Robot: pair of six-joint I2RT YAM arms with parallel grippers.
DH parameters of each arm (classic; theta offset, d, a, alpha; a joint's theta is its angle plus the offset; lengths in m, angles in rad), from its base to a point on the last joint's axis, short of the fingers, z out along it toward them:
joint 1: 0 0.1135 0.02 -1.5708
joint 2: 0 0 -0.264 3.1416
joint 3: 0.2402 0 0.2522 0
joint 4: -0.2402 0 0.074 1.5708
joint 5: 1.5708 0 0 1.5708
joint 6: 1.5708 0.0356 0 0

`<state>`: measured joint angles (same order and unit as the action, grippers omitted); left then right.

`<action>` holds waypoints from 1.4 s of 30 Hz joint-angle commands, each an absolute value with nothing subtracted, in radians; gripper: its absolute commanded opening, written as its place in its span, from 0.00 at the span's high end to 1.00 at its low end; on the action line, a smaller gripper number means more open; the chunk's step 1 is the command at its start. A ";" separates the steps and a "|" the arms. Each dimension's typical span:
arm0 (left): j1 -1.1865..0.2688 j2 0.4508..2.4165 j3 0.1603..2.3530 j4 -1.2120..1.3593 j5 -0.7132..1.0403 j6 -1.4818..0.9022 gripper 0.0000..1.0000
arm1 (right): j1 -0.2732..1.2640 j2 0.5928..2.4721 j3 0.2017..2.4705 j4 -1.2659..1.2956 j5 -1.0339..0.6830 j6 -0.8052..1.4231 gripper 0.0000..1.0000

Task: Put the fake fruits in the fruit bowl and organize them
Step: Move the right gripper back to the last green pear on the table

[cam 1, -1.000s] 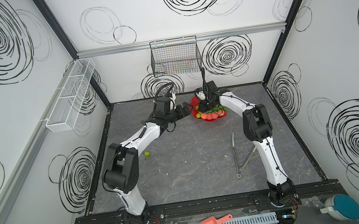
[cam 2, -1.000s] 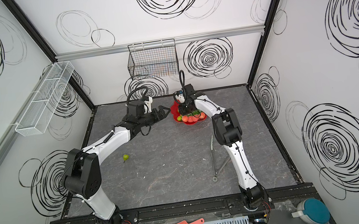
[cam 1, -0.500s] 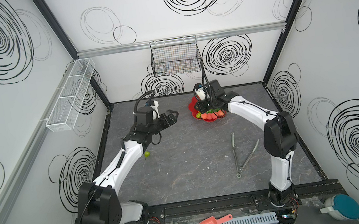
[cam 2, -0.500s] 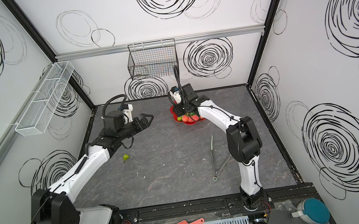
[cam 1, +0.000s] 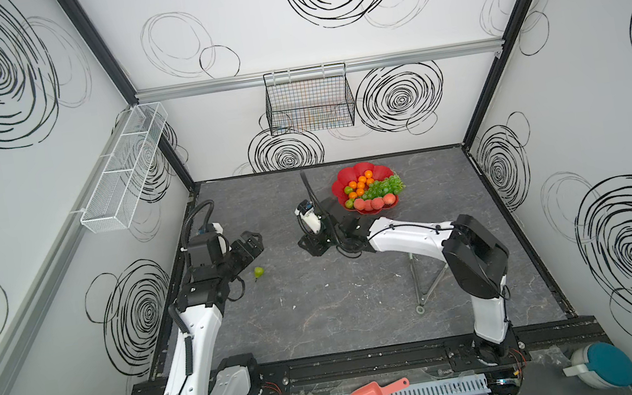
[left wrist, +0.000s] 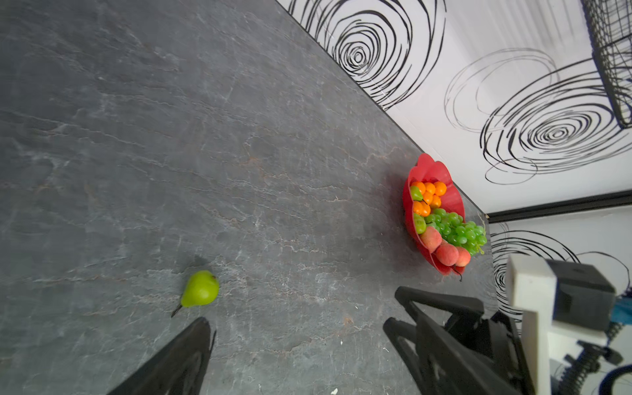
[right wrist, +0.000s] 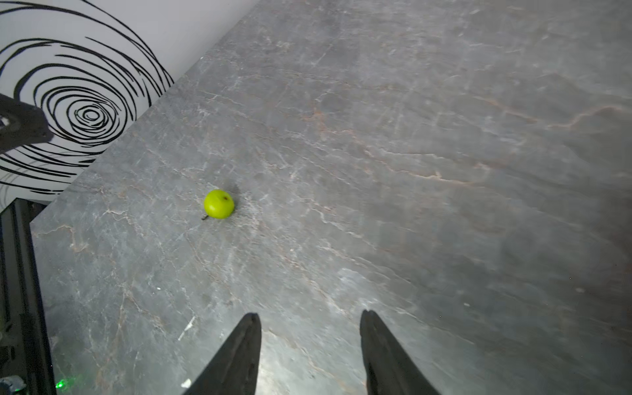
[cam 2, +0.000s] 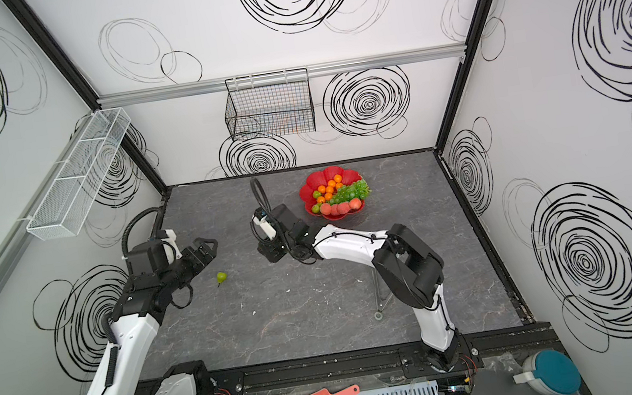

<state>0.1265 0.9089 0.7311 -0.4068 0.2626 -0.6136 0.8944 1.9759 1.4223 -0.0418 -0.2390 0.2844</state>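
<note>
**Hidden or unclear.** In both top views the right gripper is a dark mass seen from above, and its fingers cannot be told apart there. The metal tongs are partly covered by the right arm. The centre of the fruit bowl is buried under fruit. In both wrist views the frame edge cuts off the fingers.

**Task objects.** The fruit bowl is glossy red with a scalloped petal rim and lies behind the right gripper, near its wrist. It holds round oranges, a row of pink-red peaches and a bunch of translucent green grapes that overhangs the rim. Two small green pears sit at the bowl's edge nearest the grippers. One loose pear, green with a dark stem, lies on its side on the grey table. It is just beside the left gripper without touching it, and well ahead of the right gripper.

**View differences.**
- **Left wrist view:** the left gripper has its jaws wide apart and empty. The loose pear lies just off one fingertip, and the fruit bowl is farther ahead.
- **Right wrist view:** the right gripper has its jaws parted with nothing between them. The loose pear is seen end-on, and the bowl falls outside the frame.
</note>
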 commanded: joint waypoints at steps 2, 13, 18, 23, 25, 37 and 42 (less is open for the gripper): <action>0.172 0.880 0.744 -0.524 0.111 -0.680 0.04 | 0.978 2.083 1.511 0.017 -0.148 0.407 0.40; 0.241 0.874 0.875 -0.660 0.013 -0.748 0.04 | 1.091 2.319 1.817 -0.062 -0.021 0.499 0.17; 0.288 0.884 0.927 -0.680 0.015 -0.770 0.04 | 1.089 2.420 1.961 -0.139 0.007 0.499 0.16; 0.297 0.899 0.959 -0.691 0.018 -0.769 0.04 | 1.094 2.511 2.096 -0.220 0.038 0.478 0.16; 0.300 0.897 0.956 -0.687 0.026 -0.770 0.04 | 1.098 2.540 2.134 -0.244 0.061 0.469 0.16; 0.304 0.892 0.928 -0.655 0.074 -0.778 0.04 | 1.127 2.657 2.311 -0.311 0.149 0.424 0.16; 0.304 0.892 0.927 -0.652 0.072 -0.776 0.04 | 1.135 2.680 2.336 -0.343 0.185 0.407 0.16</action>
